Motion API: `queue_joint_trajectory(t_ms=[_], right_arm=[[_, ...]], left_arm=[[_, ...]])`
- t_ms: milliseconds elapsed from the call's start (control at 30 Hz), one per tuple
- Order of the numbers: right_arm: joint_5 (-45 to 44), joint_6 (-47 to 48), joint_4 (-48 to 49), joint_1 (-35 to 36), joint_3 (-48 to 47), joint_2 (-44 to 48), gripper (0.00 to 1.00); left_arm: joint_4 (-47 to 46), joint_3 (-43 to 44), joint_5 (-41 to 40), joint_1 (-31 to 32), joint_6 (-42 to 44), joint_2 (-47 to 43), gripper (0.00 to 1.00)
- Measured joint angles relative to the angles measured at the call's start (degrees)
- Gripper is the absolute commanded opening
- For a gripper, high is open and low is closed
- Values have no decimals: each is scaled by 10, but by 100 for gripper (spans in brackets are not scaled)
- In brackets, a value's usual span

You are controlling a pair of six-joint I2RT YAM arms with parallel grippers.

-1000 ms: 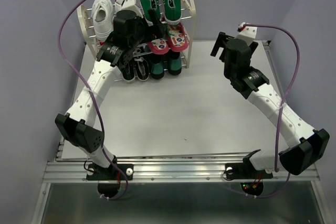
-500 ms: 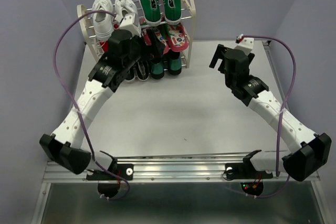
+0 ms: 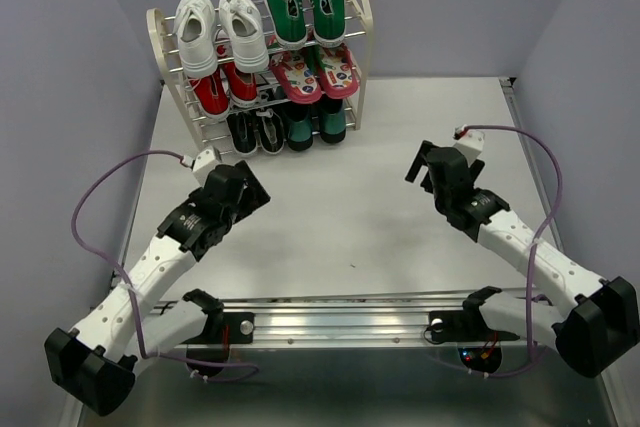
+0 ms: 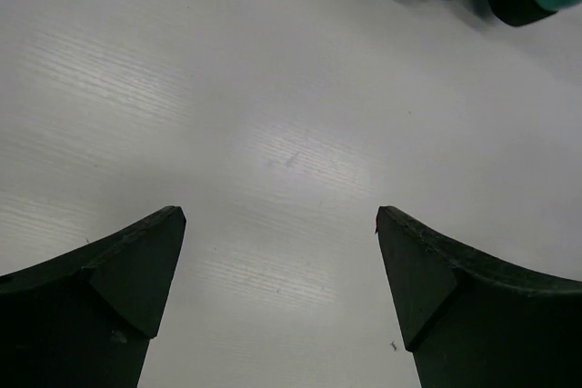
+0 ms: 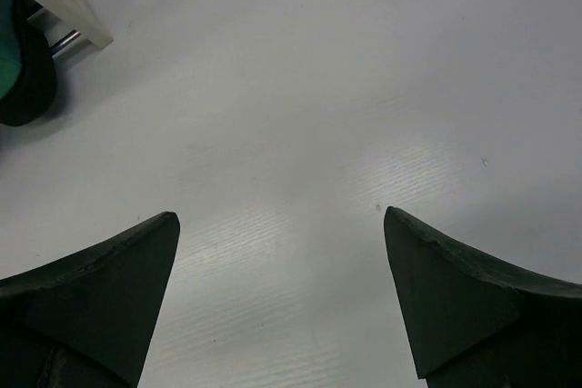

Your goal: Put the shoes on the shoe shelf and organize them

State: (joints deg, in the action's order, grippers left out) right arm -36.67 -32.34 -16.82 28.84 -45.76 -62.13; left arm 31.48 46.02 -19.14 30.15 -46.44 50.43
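Three sneaker pairs sit on the shoe shelf (image 3: 157, 42) at the upper left of the top view: white sneakers (image 3: 220, 32) on the top tier, red sneakers (image 3: 222, 89) beneath them, black sneakers (image 3: 256, 132) lowest. Canvas like this should be light and soft, with stiffer rubber soles, so pinching a heel collar or sidewall looks safest. The left end effector (image 4: 280, 215) and right end effector (image 5: 280, 217) both hang spread wide and empty above the tabletop (image 3: 350, 197).

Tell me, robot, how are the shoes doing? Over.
Left gripper open, empty. Right gripper open, empty. White shoes, red shoes, black shoes on shoe shelf. Nothing in the way.
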Motion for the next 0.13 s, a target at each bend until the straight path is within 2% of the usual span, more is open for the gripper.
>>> queue_joint_trajectory(t_ms=[133], right_arm=[[5, -5, 5, 0, 1, 9, 100]], left_arm=[[11, 3, -39, -18, -31, -9, 99]])
